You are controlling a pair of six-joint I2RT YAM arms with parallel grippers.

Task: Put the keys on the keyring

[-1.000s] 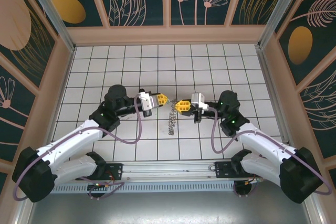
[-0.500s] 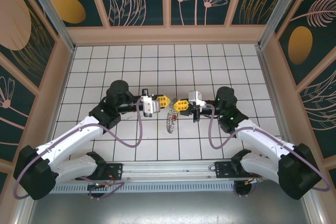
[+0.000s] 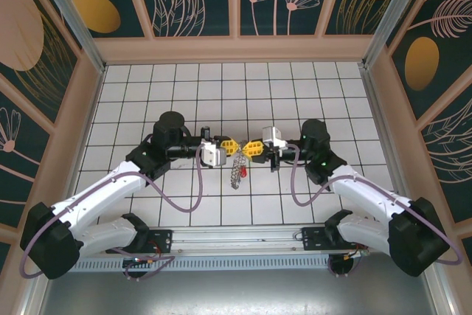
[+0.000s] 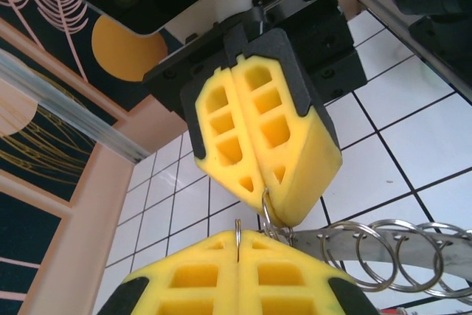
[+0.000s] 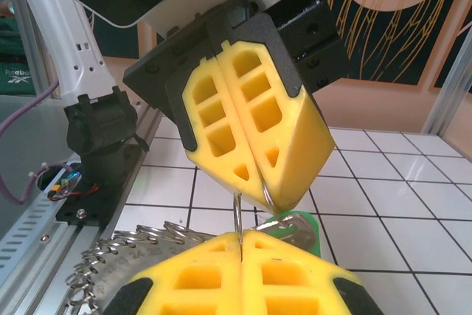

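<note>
Above the table (image 3: 133,101), left end effector (image 3: 234,145), right end effector (image 3: 250,147) — both clamped on keyring (image 3: 237,171) (dangling)

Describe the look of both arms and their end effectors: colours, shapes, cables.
The left arm and right arm both have white shells, bulky black joints and a lilac cable looping alongside. The left end effector and right end effector each carry two wedge-shaped yellow fingers with rectangular and triangular cut-outs, set in black holders.
</note>
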